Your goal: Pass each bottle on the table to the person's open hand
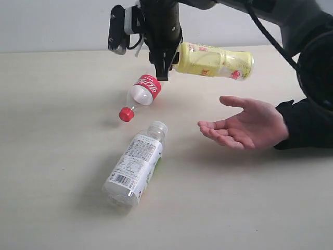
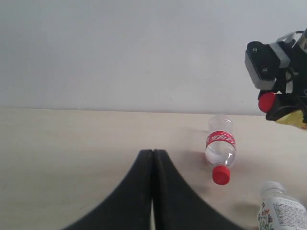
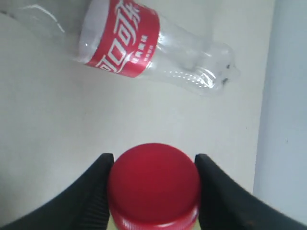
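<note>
Our right gripper [image 3: 152, 165] pinches the yellow bottle [image 1: 216, 61] by its red cap [image 3: 153, 189] and carries it roughly level in the air, above the worktop [image 1: 52, 172] and just beyond the person's open hand [image 1: 244, 125], which waits palm up. Our left gripper [image 2: 153, 191] has its fingers pressed together on nothing, high over the worktop. To do the hand-over well, we judge that we should lower the bottle's body across the palm slowly and spread the fingers only once its weight rests there. A cap hold leaves the long body free to swing, so we want no jerks. The cap is hard plastic with a ridged rim, a fair purchase. The yellow body is glossy printed film over a rounded, waisted form that would roll if dropped. Two more bottles lie on their sides on the pale, matt wood-grain surface: a clear red-labelled bottle [image 1: 141, 94] with a dimpled base, and a clear white-labelled bottle [image 1: 134, 164] with smooth walls.
</note>
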`<state>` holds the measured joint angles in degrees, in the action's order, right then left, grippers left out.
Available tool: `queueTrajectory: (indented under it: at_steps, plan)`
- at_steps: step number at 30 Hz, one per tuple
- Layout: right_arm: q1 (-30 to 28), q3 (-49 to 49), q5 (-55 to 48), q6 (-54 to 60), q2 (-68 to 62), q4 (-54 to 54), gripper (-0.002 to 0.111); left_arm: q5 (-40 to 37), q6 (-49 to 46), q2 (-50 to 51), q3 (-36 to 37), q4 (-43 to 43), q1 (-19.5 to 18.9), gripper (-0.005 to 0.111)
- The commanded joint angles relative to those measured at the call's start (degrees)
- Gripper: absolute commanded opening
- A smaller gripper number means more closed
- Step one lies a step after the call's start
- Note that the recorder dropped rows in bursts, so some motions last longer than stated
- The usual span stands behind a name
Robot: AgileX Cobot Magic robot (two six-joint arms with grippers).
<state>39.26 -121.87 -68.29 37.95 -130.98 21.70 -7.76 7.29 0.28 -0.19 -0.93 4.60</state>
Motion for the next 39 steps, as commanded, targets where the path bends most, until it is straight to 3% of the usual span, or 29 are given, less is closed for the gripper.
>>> queueTrajectory:
  at_steps: [1,6,11,16,27,39]
  plan:
    - [0.1,-3.6,-1.7,-9.8,2.6,1.1,0.0,0.4,-0.1,0.1,0.2,0.3,0.0,0.0]
    - [0.1,-4.8,-1.7,-25.3,5.0,-1.7,0.0,0.4,-0.1,0.1,0.2,0.3,0.0,0.0]
    - [0.0,-4.7,-1.7,-32.4,6.8,-7.1,0.0,0.4,-0.1,0.1,0.2,0.3,0.0,0.0]
    - [-0.3,-2.0,-1.7,-35.6,11.5,-7.8,0.0,0.4,-0.1,0.1,0.2,0.3,0.0,0.0]
    - [-5.0,16.9,-1.7,-38.0,24.4,-12.4,0.0,0.4,-0.1,0.1,0.2,0.3,0.0,0.0]
    - [-10.7,29.1,-1.7,-39.8,29.5,-20.8,0.0,0.4,-0.1,0.1,0.2,0.3,0.0,0.0]
